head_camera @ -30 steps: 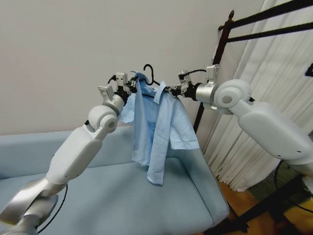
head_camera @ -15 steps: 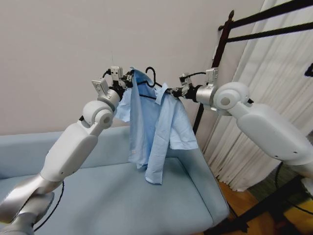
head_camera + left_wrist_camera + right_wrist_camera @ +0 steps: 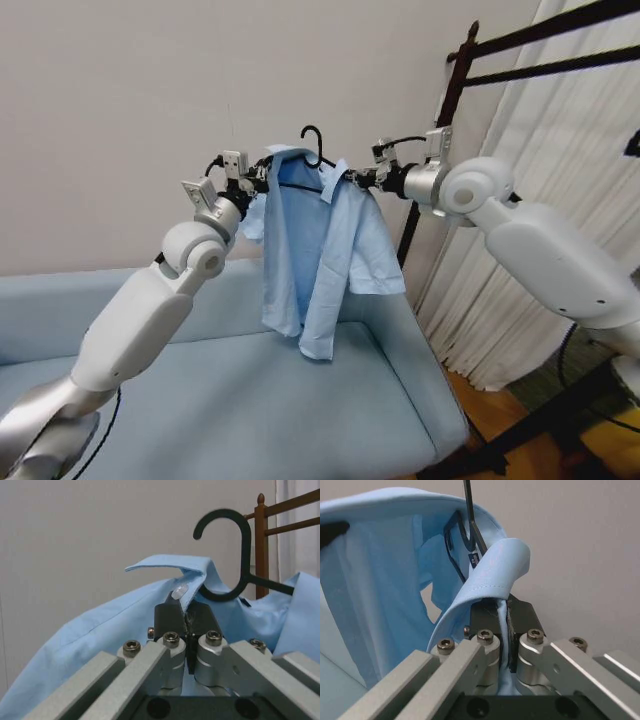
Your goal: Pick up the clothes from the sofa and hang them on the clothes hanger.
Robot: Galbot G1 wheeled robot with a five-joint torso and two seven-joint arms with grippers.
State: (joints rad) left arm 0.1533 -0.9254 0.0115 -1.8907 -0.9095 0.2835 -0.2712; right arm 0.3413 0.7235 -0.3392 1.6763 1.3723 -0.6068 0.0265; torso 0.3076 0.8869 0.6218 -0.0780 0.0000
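Item: blue shirt (image 3: pixel 310 250) on black hanger (image 3: pixel 244 545), held aloft above sofa (image 3: pixel 250 410), near wooden rack (image 3: pixel 452 85). Left claw (image 3: pixel 265 180) and right claw (image 3: pixel 352 180) each pinch a shoulder. Risk: an uneven pull could tip the hanger and let the shirt slide off.

Shirt: light blue collared shirt (image 3: pixel 312 250), front open, hanging full length in the air, its hem apart from the sofa below.
Grip: my left fingers (image 3: pixel 169 621) are pinched on the cloth beside the collar and my right fingers (image 3: pixel 483 618) on the opposite collar edge, so the shoulders are spread between them.
Hanger: thin black hanger (image 3: pixel 246 555) inside the shirt, hook upright above the collar.
Sofa: pale blue sofa (image 3: pixel 250 420), smooth seat, under the shirt.
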